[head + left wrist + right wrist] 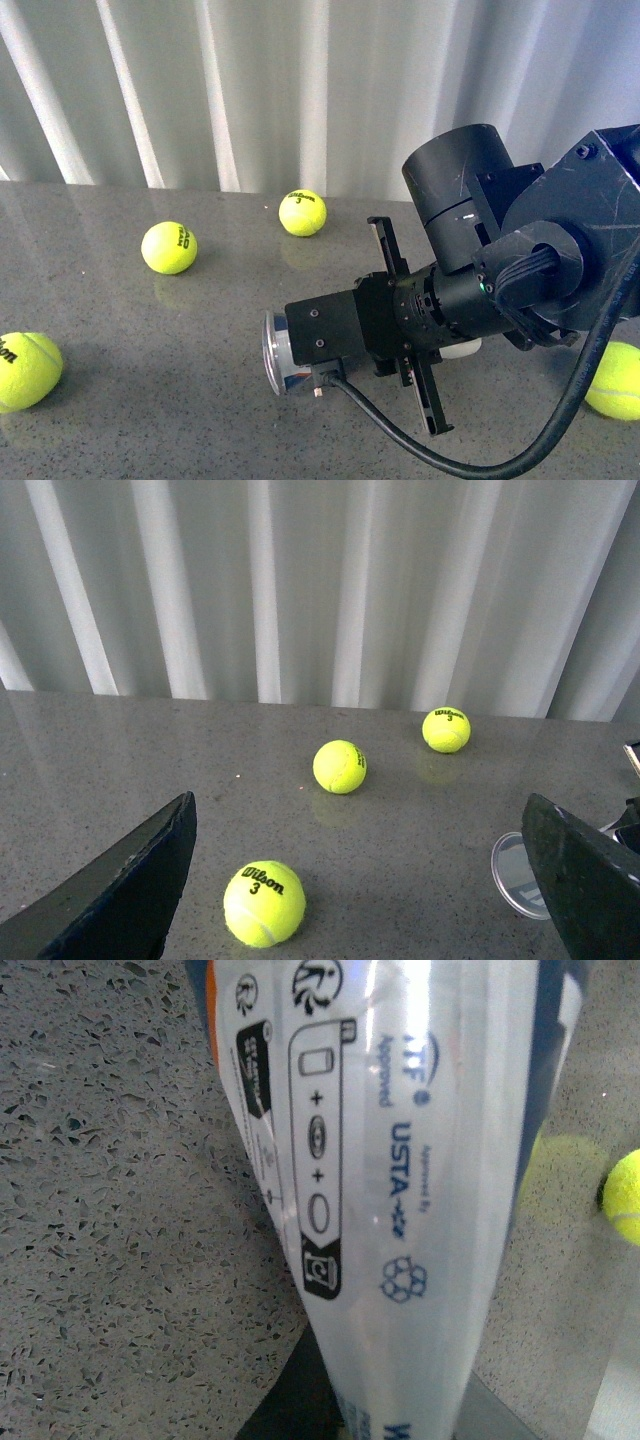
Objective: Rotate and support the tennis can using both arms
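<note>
The tennis can (pixel 276 354) lies on its side on the grey table, its silvery rim facing left in the front view. My right gripper (pixel 312 345) is shut on it, and the bulky black right arm (pixel 520 260) reaches in from the right. Up close in the right wrist view, the can's white label (pixel 400 1160) with USTA print fills the frame, running down to the right gripper (pixel 370 1405). In the left wrist view my left gripper (pixel 360 900) is open wide with nothing between its fingers (pixel 130 880). The can's round end (pixel 518 875) shows just inside the other finger.
Several yellow tennis balls lie loose on the table: one at far left (pixel 25 370), one mid-left (pixel 169 247), one at the back (pixel 302 212), one at far right (pixel 617 380). A white pleated curtain (pixel 250 90) hangs behind the table. A black cable (pixel 480 455) loops under the right arm.
</note>
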